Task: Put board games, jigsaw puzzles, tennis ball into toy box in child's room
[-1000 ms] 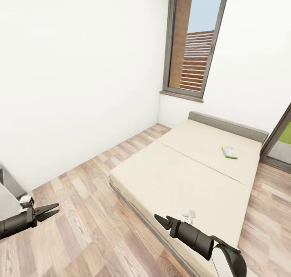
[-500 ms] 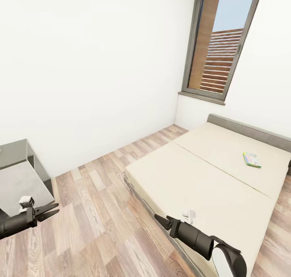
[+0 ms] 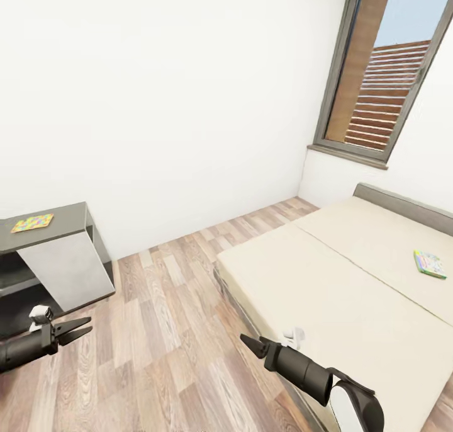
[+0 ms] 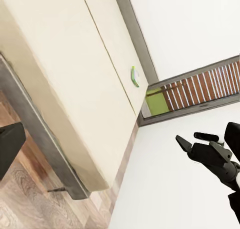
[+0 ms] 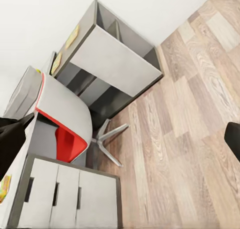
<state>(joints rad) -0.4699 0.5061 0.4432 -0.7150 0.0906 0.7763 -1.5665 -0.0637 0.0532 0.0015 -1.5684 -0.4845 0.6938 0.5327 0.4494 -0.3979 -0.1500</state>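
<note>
— Progress report, please; where do things stand?

— Early, by my judgement; my left claw [image 3: 74, 331] hangs low over the wooden floor [image 3: 170, 331] with its two fingers spread apart and nothing between them; my right claw [image 3: 250, 344] hangs near the foot of the bed [image 3: 327, 293], and I cannot tell from these views how far it is open, though I see nothing in it.

— Where are the toys?

— One board game [image 3: 430, 263] lies flat on the bed, far side, toward the headboard; in my left wrist view it shows as a thin green sliver [image 4: 134, 76] on the mattress; I see no second game on the bed from here. A colourful flat piece [image 3: 33, 222] lies on top of the dark shelf unit [image 3: 60, 262] at my left; whether it is a game or a puzzle, I cannot tell.

— And the toy box?

— I cannot pick it out; my right wrist view takes in the shelf unit, a red and grey chair [image 5: 60, 124] and part of a pale surface [image 5: 30, 89] beside it, with a drawer cabinet [image 5: 60, 194] nearby.

— So what remains?

— By my reckoning, nearly everything; I carry no toy, and the pieces I can see lie well apart from both claws; fetching, carrying and placing all look still ahead.
</note>
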